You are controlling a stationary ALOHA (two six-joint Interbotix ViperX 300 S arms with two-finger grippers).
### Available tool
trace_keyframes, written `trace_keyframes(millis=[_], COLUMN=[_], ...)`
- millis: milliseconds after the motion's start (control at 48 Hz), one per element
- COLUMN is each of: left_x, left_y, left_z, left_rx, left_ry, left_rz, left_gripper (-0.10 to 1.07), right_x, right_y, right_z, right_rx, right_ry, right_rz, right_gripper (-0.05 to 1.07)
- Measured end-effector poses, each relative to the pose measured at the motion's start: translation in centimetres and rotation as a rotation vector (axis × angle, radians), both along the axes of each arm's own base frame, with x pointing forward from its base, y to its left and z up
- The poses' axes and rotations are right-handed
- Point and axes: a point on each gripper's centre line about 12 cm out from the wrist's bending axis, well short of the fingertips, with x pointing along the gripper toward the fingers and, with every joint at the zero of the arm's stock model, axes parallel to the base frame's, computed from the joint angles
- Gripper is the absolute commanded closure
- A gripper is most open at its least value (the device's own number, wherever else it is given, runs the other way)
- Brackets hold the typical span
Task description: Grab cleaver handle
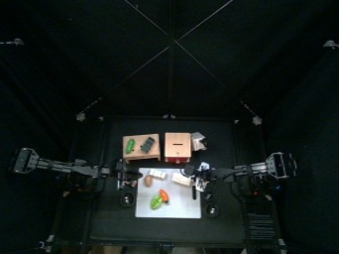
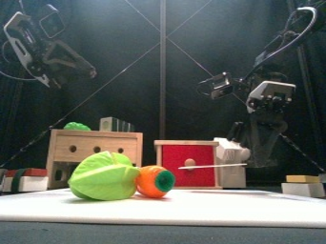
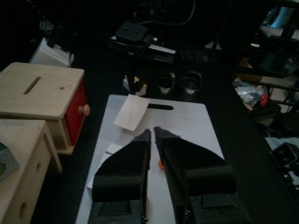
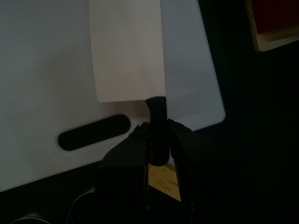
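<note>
The cleaver handle is already clamped in the right gripper jaws over the white cutting board, while the left gripper, at nine o'clock on the worktop, is held part-open and empty.

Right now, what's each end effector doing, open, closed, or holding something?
Left end effector: open, holding nothing, raised above the cutting board.
Right end effector: closed on the cleaver by its handle.
</note>
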Motion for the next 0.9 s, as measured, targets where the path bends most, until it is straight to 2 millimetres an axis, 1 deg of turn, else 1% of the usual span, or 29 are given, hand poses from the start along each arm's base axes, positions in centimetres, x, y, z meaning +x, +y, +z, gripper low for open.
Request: trace_keyframes(millis=[229, 417, 583, 750, 896], left_x=[-0.1, -0.4, -0.5, -0.6, -0.8], left_y=[0.0, 0.1, 0.6, 1.0, 1.2], left_z=[0.1, 0.8, 1.2, 0.9, 0.5], left_rx=[-0.001, -0.003, -0.003, -0.002, -0.014], left_ry=[-0.003, -0.035, -0.051, -0.043, -0.032], left_rz=[0.001, 0.004, 0.024, 0.044, 0.056], left_gripper=[0.42, 0.42, 0.42, 0.42, 0.42], right_x=[0.0, 0.0, -0.1, -0.1, 0.3], right_y=[0.0, 0.0, 0.0, -0.1, -0.3], right_z=[0.0, 0.0, -0.1, -0.1, 0.3], right_rx=[0.000, 0.000, -0.001, -0.011, -0.037], right_ry=[0.000, -0.002, 0.002, -0.003, -0.016], right_rz=[0.000, 0.000, 0.001, 0.010, 0.028], right_gripper=[0.62, 0.62, 0.62, 0.62, 0.62])
